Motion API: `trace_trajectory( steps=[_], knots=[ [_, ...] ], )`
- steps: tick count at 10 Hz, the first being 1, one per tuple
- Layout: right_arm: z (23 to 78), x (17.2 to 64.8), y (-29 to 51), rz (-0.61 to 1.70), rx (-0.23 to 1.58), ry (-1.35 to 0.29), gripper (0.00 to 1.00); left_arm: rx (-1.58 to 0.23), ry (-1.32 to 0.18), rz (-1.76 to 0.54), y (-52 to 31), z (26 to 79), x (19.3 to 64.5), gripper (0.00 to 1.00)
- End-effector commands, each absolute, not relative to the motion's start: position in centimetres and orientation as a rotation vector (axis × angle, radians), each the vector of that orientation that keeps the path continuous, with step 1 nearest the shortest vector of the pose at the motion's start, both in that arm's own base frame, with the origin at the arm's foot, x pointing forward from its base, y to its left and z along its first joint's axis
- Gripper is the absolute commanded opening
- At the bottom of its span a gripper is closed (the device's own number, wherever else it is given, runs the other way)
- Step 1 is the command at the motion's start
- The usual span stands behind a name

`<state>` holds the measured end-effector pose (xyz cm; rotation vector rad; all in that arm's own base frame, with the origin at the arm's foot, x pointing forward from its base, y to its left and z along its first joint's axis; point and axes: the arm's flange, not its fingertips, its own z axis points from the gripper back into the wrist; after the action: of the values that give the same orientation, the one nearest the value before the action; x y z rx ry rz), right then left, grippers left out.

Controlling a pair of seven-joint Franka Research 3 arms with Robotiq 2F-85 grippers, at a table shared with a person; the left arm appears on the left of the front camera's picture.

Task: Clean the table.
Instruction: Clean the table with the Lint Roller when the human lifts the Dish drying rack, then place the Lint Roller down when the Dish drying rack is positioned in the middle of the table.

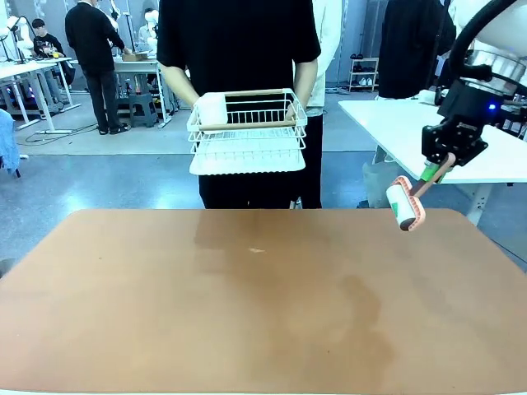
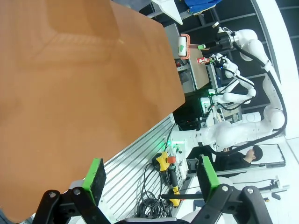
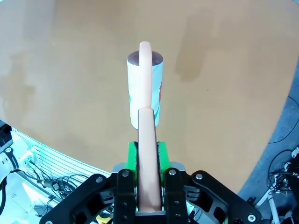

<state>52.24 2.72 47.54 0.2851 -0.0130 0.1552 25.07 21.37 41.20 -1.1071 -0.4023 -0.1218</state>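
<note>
Gripping lint roller, right claw, left claw spread

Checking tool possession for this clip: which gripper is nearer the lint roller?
Right. The right gripper is shut on the lint roller by its handle, above the table's far right corner. The left gripper hangs open off the table's edge, far away.

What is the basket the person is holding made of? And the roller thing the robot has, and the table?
The basket looks like white-coated metal wire: thin crossing bars you can see through. The roller seems to be a white paper roll on a peach plastic handle, smooth and slightly shiny, clamped in the right gripper. The table has a smooth, matte reddish-brown top; whether painted wood or laminate, I cannot tell.
</note>
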Motion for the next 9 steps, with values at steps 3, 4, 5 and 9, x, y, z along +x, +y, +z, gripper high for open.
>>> trace_trajectory(
  steps=[3, 4, 5, 9],
  knots=[
    [47.5, 52.2, 2.7, 0.155, 0.285, -0.013, 0.21, -1.122, -0.429, -0.145, 21.4, 41.2, 24.8, 1.00],
    [47.5, 52.2, 2.7, 0.155, 0.285, -0.013, 0.21, -1.122, -0.429, -0.145, 21.4, 41.2, 24.8, 1.00],
    [47.5, 52.2, 2.7, 0.155, 0.285, -0.013, 0.21, -1.122, -0.429, -0.145, 21.4, 41.2, 24.8, 1.00],
    [47.5, 52.2, 2.7, 0.155, 0.285, -0.013, 0.21, -1.122, -0.429, -0.145, 21.4, 41.2, 24.8, 1.00]
  ],
)
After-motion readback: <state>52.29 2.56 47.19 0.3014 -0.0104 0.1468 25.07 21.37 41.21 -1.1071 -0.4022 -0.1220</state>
